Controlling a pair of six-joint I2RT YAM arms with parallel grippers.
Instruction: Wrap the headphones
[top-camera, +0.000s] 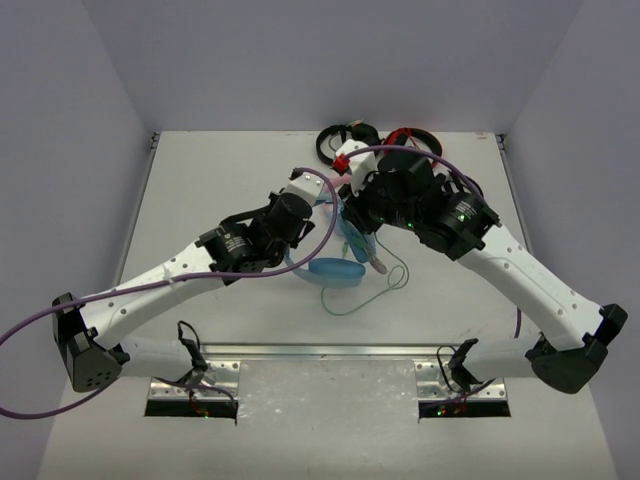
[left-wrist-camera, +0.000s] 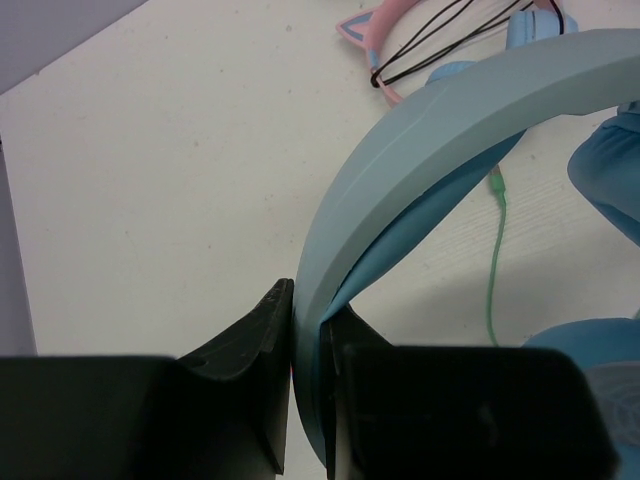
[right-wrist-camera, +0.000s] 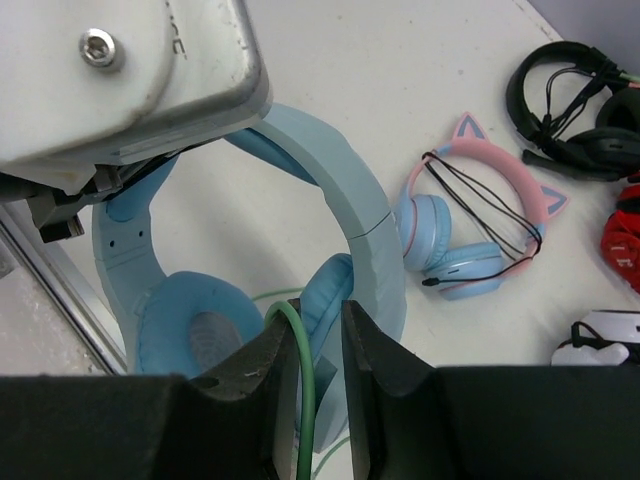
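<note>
- The light blue headphones (top-camera: 338, 270) sit near the middle of the worktop (top-camera: 220, 180), between your two arms. They are partly lifted.
- Your left pincer (left-wrist-camera: 310, 305) is pressed together on the plain headband (left-wrist-camera: 420, 130), one finger on each face, gripping close to the band's edge.
- Your right pincer (right-wrist-camera: 318, 315) stands slightly spread. The green cable (right-wrist-camera: 303, 400) runs up between its fingers and does not look pinched.
- From the top view, a slack loop of cable lies on the worktop at about 4 o'clock from the ear cup (right-wrist-camera: 190, 320).
- Risk: the cable may slip out sideways as you swing round the band, because the right fingers are not squeezing it. You would then be winding nothing.
- Risk: if you clamp hard and pull, tension could drag the headband through the left grip or twist it, since that hold is narrow.
- Risk: the slack loop could catch under a cup or around a wrist, because both arms crowd the same spot.
- Risk: the two wrists are very close, so a wide wrapping arc could knock them together.
- Risk: the cat-ear pair (right-wrist-camera: 470, 220) lies at 3 o'clock of the blue band in the right wrist view, with a black headset (right-wrist-camera: 570, 100) at 2 o'clock. A sweep that way could snag their wires.
</note>
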